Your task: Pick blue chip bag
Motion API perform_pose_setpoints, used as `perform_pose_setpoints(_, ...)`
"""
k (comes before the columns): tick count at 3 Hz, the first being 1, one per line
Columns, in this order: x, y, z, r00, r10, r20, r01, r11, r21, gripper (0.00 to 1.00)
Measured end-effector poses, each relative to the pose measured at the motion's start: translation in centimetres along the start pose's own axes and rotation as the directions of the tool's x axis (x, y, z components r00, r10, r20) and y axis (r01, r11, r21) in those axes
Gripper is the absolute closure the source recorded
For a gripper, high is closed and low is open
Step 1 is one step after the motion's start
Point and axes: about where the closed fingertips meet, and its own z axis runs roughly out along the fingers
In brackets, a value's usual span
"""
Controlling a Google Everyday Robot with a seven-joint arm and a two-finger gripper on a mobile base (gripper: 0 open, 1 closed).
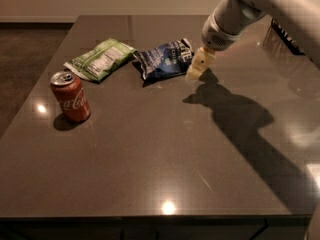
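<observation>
The blue chip bag lies flat on the dark table at the back centre, crinkled, with white lettering. My gripper hangs from the white arm that comes in from the upper right. Its pale fingers point down just past the bag's right edge, close above the table top.
A light-green snack bag lies just left of the blue bag. A red cola can stands upright at the left. A dark wire object sits at the far right edge. The arm's shadow falls across the table's right half.
</observation>
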Motion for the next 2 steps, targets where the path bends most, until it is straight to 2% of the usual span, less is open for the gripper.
perform_pose_setpoints(1,-1.5,-1.6,2.6,0.998,0.044,0.043,-0.046,0.9984,0.033,0.0)
perform_pose_setpoints(2,-2.5,-2.8,4.8,0.994,0.084,0.069,-0.087,0.9955,0.037,0.0)
